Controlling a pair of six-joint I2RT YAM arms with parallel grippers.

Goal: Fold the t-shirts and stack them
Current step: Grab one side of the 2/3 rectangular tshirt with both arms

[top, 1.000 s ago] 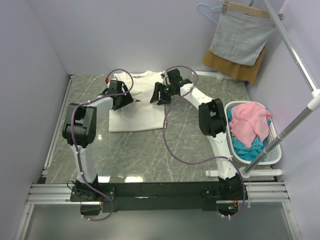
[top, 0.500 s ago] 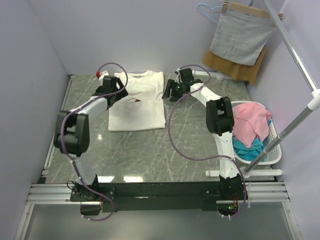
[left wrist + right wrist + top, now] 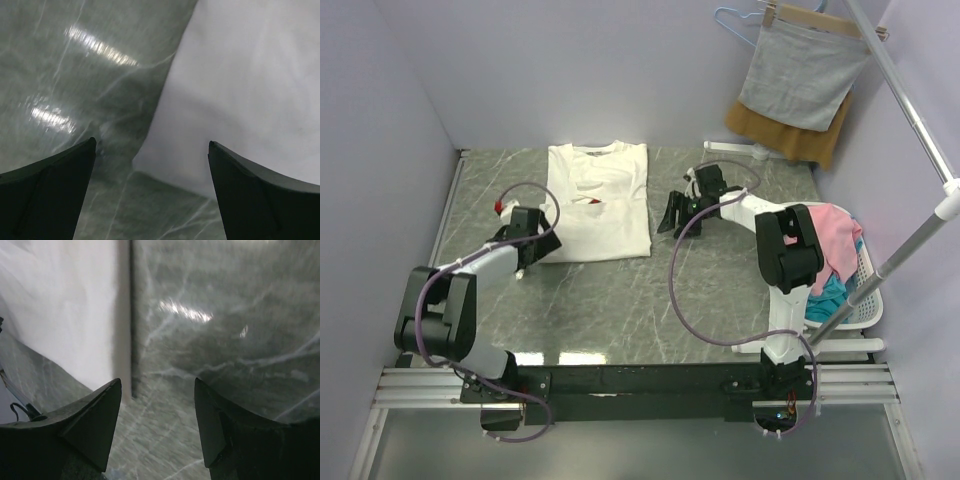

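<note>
The t-shirt [image 3: 598,205] lies folded into a flat rectangle on the table [image 3: 720,290], toward the far edge and left of the middle, with a scrap of red print showing at a crease. The left gripper [image 3: 530,252] is at the shirt's near left corner, jaws spread wide and holding nothing. The right gripper [image 3: 677,215] is just beside the shirt's right edge, only partly open and empty.
</note>
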